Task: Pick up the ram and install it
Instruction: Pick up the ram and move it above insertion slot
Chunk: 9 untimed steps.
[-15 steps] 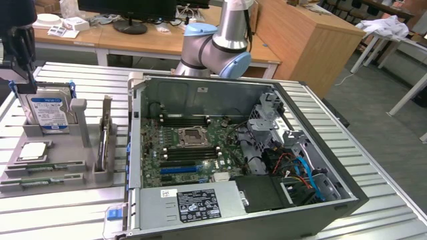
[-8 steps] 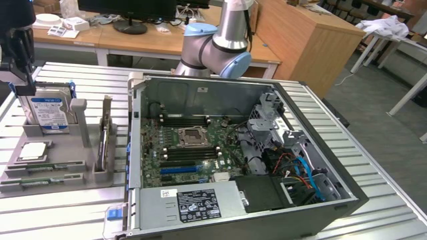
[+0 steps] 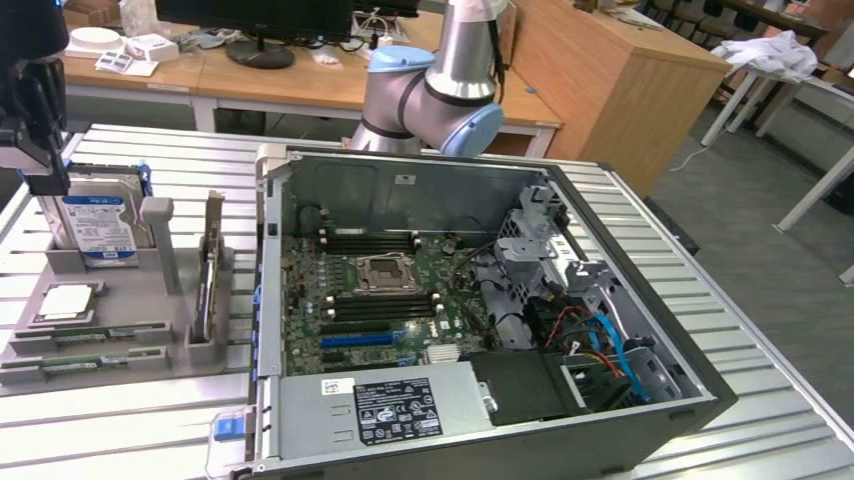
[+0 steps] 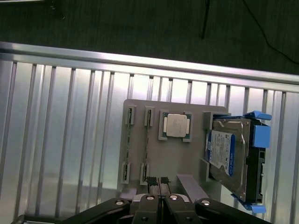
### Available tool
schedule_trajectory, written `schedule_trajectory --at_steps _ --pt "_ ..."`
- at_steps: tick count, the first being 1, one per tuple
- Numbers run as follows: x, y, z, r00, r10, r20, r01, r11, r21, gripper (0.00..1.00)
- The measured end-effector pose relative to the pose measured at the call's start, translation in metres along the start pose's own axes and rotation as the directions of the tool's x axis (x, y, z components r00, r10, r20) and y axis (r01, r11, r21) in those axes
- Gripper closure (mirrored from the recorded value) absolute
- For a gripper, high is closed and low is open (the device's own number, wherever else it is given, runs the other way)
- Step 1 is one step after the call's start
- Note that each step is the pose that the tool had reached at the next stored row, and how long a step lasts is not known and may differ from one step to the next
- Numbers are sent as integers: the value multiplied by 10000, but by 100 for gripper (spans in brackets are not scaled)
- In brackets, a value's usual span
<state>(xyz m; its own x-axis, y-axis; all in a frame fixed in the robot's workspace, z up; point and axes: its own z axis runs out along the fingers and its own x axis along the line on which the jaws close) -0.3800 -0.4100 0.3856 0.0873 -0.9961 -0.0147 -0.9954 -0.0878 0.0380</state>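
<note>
The ram point(image 3: 96, 332) stands on edge in the grey holder point(image 3: 131, 295); thin, light, stiff yet fragile (best pinched across its flat faces near mid-length, I judge); the gripper point(image 4: 158, 181) hovers above, jaws pressed together, empty.

green ram sticks point(image 3: 91, 334), grey tray point(image 3: 127, 298), silver hard drive point(image 3: 96, 222) with blue label, green motherboard point(image 3: 334, 350), ribbed silver table point(image 3: 134, 420), black gripper point(image 4: 158, 181), grey and light blue arm point(image 3: 454, 90)

Silver-grey tubular arm point(image 3: 466, 45) at the exterior frame's upper centre, rounded joints capped pale blue; black jaws carry small silver screws
</note>
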Motion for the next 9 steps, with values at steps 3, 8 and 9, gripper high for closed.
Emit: schedule_trajectory --at_steps 3,8,9 --pt "3 0 0 10000 -1 0 1 10000 0 89" --pt "24 2 0 10000 15 0 -15 10000 1 77" --pt "26 2 -1 10000 19 0 -19 10000 0 71"
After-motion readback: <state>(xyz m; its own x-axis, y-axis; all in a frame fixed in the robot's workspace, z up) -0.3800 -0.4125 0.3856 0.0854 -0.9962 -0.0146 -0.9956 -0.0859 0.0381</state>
